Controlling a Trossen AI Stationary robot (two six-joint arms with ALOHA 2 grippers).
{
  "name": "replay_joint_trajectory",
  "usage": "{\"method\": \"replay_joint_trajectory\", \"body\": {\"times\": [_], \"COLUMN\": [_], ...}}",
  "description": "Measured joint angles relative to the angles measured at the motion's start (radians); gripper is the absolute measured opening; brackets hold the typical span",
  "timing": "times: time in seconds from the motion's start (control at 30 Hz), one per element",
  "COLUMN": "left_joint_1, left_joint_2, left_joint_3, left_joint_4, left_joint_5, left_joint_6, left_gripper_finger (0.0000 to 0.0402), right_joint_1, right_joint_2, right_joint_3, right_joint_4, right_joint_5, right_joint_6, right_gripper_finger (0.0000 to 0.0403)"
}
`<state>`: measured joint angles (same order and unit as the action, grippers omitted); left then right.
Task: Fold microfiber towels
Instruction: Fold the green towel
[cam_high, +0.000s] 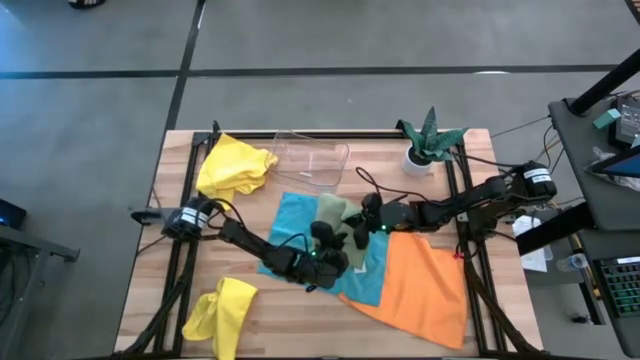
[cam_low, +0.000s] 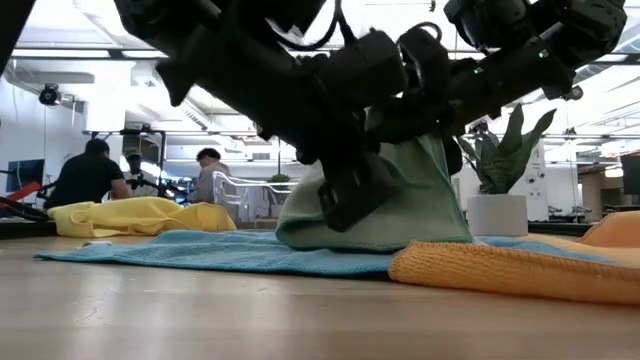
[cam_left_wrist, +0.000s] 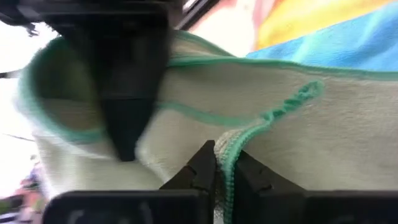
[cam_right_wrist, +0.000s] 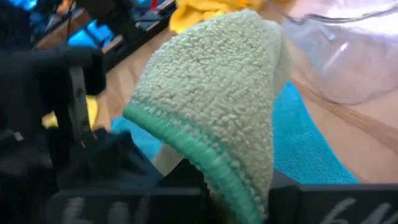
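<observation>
The sage green towel (cam_high: 335, 212) is bunched up at the table's middle and stands like a tent in the low view (cam_low: 410, 195). Its lower part rests on the turquoise towel (cam_high: 295, 230), which lies flat. My left gripper (cam_high: 325, 240) and my right gripper (cam_high: 358, 228) are both shut on the sage towel. The orange towel (cam_high: 420, 285) lies spread at the near right, partly under the turquoise one. One yellow towel (cam_high: 235, 165) is crumpled at the far left. The other yellow towel (cam_high: 220, 310) is at the near left. My left gripper pinches the sage towel's green-stitched hem (cam_left_wrist: 229, 149) between its two fingers; the hem stands on edge in the gap. The cloth beyond it is raised and loosely folded over. My right gripper pinches the sage towel at a hemmed edge (cam_right_wrist: 199, 152), where the cloth folds over the fingers in a rounded hump. The fingers themselves are hidden under the cloth. The held part is lifted; the lower part (cam_low: 380, 238) lies on the turquoise towel.
A clear plastic tray (cam_high: 310, 160) stands at the far middle. A small green plant in a white pot (cam_high: 428, 145) stands at the far right. Bare wood lies along the near edge (cam_high: 300, 330). People sit in the room behind the table (cam_low: 90, 175).
</observation>
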<state>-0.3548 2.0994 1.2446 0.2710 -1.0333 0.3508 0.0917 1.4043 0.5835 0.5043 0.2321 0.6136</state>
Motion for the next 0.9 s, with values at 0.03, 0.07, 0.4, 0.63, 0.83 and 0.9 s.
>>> {"method": "replay_joint_trajectory", "body": {"times": [0.03, 0.07, 0.4, 0.63, 0.83, 0.9], "left_joint_1": [-0.004, -0.007, -0.074, -0.106, -0.107, -0.107], "left_joint_2": [-0.007, -0.018, -0.257, -0.467, -0.611, -0.649], "left_joint_3": [0.0, 0.0, -0.007, -0.008, -0.009, -0.009], "left_joint_4": [-0.005, -0.005, -0.104, -0.214, -0.237, -0.236], "left_joint_5": [-0.025, -0.046, -0.071, -0.075, -0.075, -0.067], "left_joint_6": [0.014, 0.03, 0.05, 0.077, 0.152, 0.179], "left_gripper_finger": [0.0006, 0.0003, 0.0, 0.0, 0.0, 0.0], "right_joint_1": [0.0, 0.0, 0.026, 0.083, 0.111, 0.113], "right_joint_2": [-0.004, -0.009, -0.184, -0.319, -0.399, -0.404], "right_joint_3": [0.0, 0.0, 0.0, 0.0, 0.0, 0.0], "right_joint_4": [-0.001, -0.001, -0.115, -0.182, -0.243, -0.243], "right_joint_5": [-0.012, -0.025, -0.057, -0.056, -0.048, -0.045], "right_joint_6": [-0.024, -0.042, -0.237, -0.356, -0.429, -0.448], "right_gripper_finger": [0.0013, 0.0013, 0.006, 0.0158, 0.022, 0.0231]}}
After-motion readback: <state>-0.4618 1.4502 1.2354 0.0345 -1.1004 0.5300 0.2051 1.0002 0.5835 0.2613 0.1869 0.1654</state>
